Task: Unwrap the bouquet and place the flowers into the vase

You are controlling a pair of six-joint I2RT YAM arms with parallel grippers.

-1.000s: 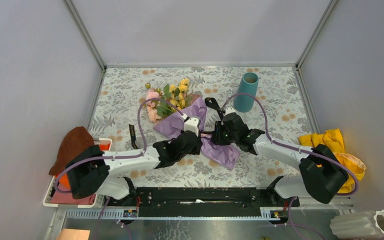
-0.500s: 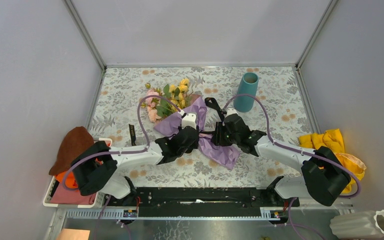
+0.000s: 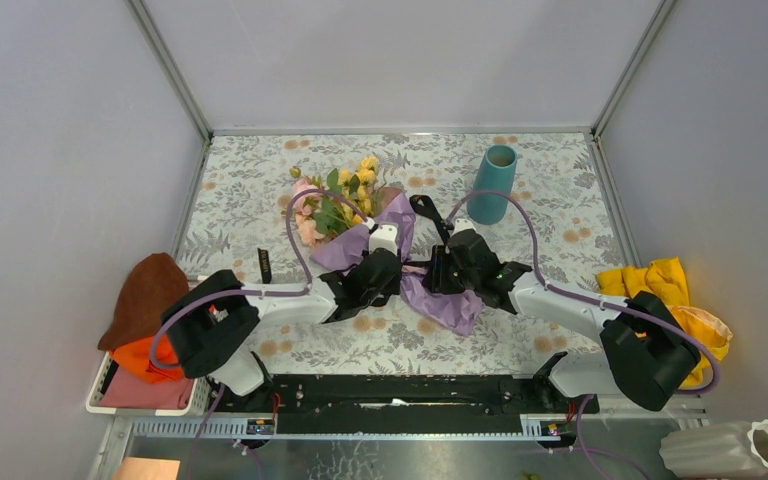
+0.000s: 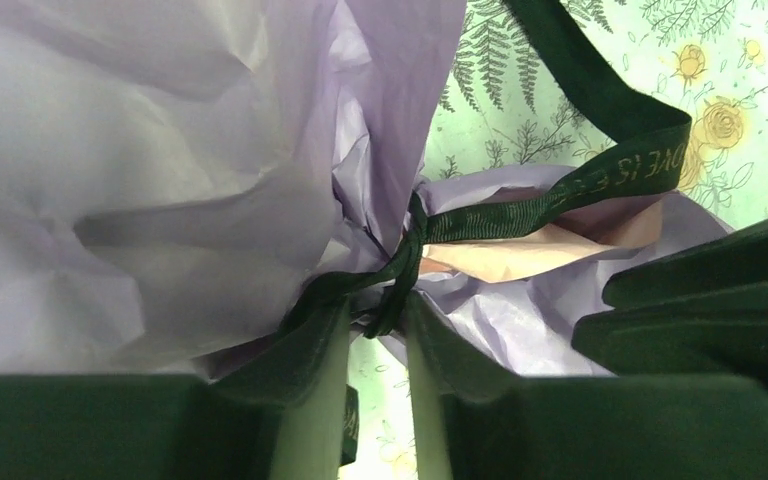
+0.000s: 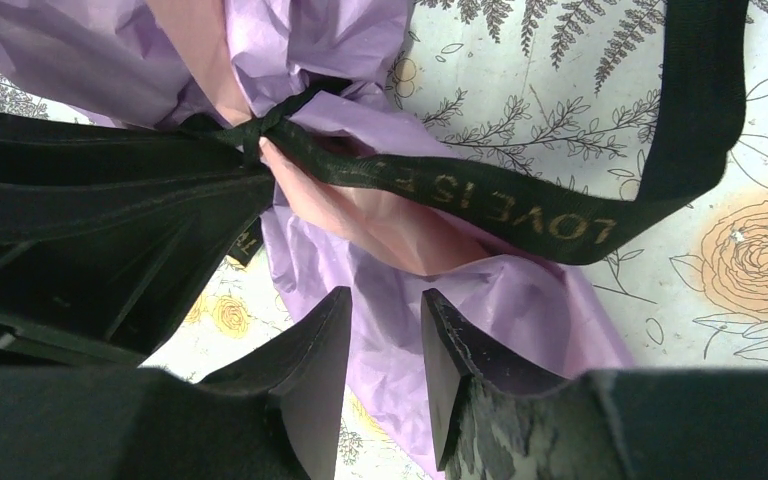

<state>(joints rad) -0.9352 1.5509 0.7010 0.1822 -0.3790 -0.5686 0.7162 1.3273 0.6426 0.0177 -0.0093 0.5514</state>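
The bouquet [image 3: 360,225] lies on the floral table, with its yellow and pink flowers [image 3: 335,195] pointing to the far left. Lilac paper [image 3: 445,305] spreads toward the front. A black ribbon [image 5: 480,200] with gold lettering is knotted round the paper's waist [image 4: 410,235]. My left gripper [image 3: 392,272] [image 4: 375,303] is nearly shut, its tips at the knot, and a ribbon strand hangs between them. My right gripper [image 3: 432,270] [image 5: 387,297] faces it from the right, open over the lilac paper [image 5: 520,300] with nothing between its fingers. The teal vase [image 3: 495,183] stands upright at the back right.
A yellow cloth [image 3: 675,290] lies at the right edge. At the left, a white basket [image 3: 100,392] holds brown and orange cloths. A small black strip [image 3: 264,265] lies left of the bouquet. A white ribbed vase [image 3: 730,450] lies off the table, bottom right. Grey walls enclose three sides.
My left arm has swung right and its gripper has crept up to the ribbon knot. The right gripper has barely shifted. The bouquet lies where it did.
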